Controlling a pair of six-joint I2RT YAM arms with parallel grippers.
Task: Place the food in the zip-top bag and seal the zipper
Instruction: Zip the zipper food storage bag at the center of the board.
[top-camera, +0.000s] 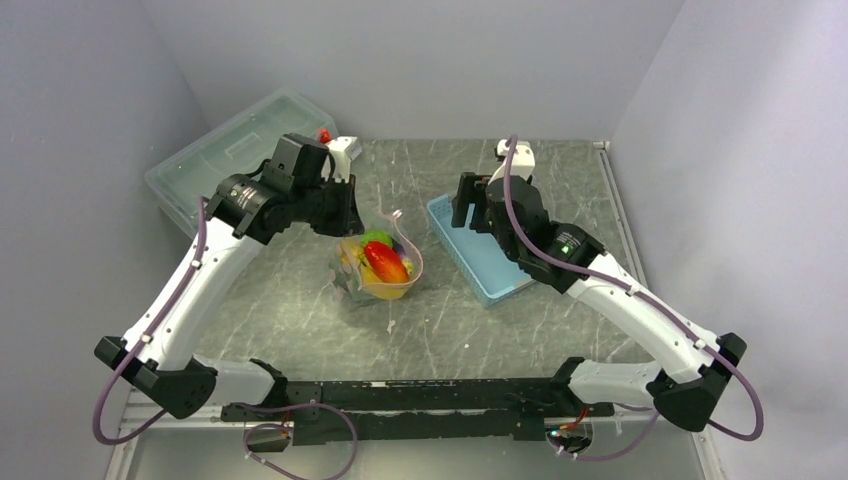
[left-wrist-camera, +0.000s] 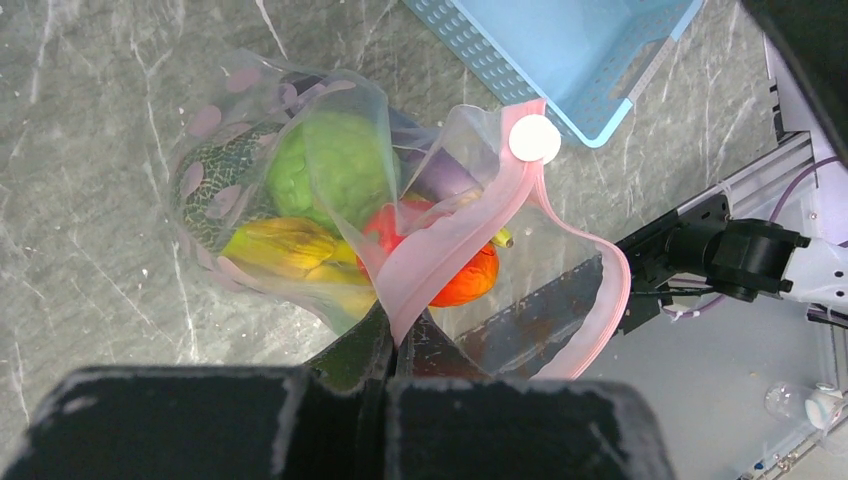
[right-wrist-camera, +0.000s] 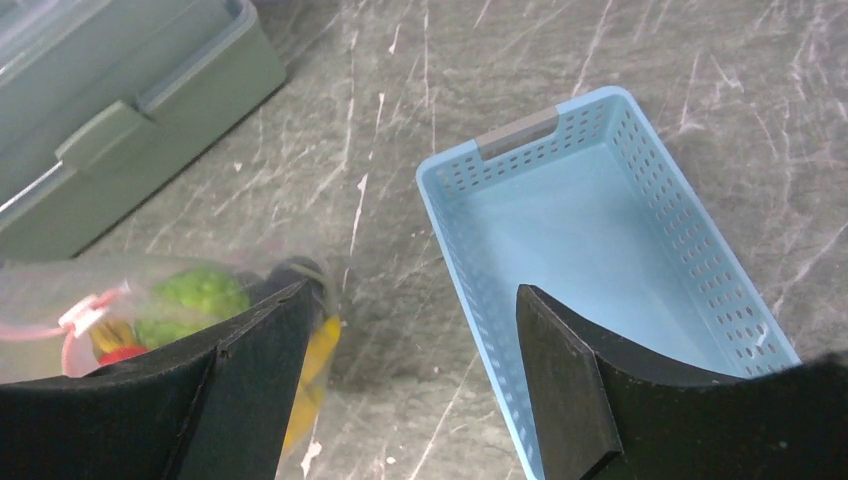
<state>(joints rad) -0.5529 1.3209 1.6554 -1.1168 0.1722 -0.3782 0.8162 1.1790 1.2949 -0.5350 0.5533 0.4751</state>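
— What is lying at the far left?

— A large translucent lidded box (top-camera: 215, 150) of hard plastic is sitting well apart from my work on the grey marbled table (top-camera: 300, 320).

— And your left pincer?

— My left pincer (left-wrist-camera: 392, 345) is clamping fully shut on the zipper (left-wrist-camera: 470, 235), the narrow pink strip of the zip-top bag (top-camera: 375, 265). The bag is floppy clear film with pale pink dots, slumping mid-table. Its mouth is gaping, and the strip is running away from my pinch toward a white round tab (left-wrist-camera: 535, 138).

— Where is the food?

— The food (left-wrist-camera: 325, 170) is lying inside the bag: a knobbly green lump (left-wrist-camera: 310, 160), smooth yellow bananas (left-wrist-camera: 285, 245) and a glossy red-orange piece (left-wrist-camera: 465, 280).

— And the right side?

— My right pincer (right-wrist-camera: 410, 290) is hovering wide open, holding nothing, over the light-blue slatted basket (right-wrist-camera: 690, 230). The bag is lying to its left, near the basket. So I am judging this free arm the one to press the strip shut along its length.
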